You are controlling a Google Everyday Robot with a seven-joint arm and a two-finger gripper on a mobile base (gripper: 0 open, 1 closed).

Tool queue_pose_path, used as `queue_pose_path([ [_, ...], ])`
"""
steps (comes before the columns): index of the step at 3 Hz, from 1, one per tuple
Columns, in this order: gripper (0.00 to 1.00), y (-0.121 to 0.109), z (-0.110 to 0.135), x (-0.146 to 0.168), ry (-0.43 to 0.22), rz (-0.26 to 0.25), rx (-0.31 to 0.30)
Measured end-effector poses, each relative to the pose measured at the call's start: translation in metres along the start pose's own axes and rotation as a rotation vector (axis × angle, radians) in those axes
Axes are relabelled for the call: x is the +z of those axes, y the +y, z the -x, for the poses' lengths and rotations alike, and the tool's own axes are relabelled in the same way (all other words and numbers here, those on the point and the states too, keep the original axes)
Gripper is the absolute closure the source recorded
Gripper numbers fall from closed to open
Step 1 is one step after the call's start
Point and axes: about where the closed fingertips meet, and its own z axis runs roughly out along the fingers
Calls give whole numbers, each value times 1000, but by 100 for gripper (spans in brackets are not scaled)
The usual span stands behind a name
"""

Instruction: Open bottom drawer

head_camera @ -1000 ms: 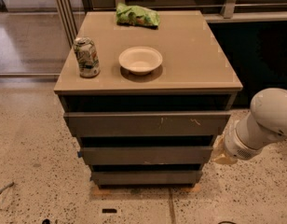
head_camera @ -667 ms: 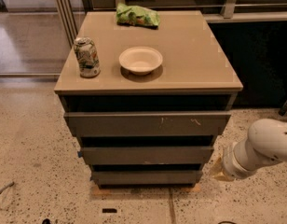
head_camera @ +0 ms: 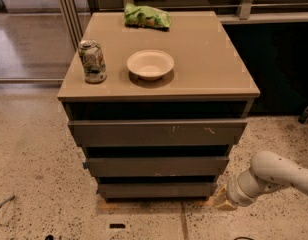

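Observation:
The bottom drawer (head_camera: 156,189) is the lowest, narrowest grey-brown front of the cabinet, plain and handleless, sitting just above the floor. Above it are the middle drawer (head_camera: 156,166), with a blue tab at its left edge, and the top drawer (head_camera: 156,132), with pale scratch marks. All three fronts look closed. My white arm (head_camera: 274,176) reaches in from the lower right. The gripper (head_camera: 223,199) is low by the floor, right beside the right end of the bottom drawer.
On the cabinet top (head_camera: 204,69) stand a crumpled can (head_camera: 92,60), a white bowl (head_camera: 150,64) and a green bag (head_camera: 146,16). Speckled floor lies around the cabinet. A dark wall panel is at the right, and a glass partition is at the back left.
My arm has dropped from beside the middle drawer to floor level, bringing the gripper down to the right end of the bottom drawer. The drawers have not moved.

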Motion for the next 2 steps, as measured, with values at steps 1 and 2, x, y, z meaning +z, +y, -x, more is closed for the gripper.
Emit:
queue_pose_path([
  [1,83,14,-13,44,-26,74,31],
  [2,59,8,-24,52,15,60,-26],
])
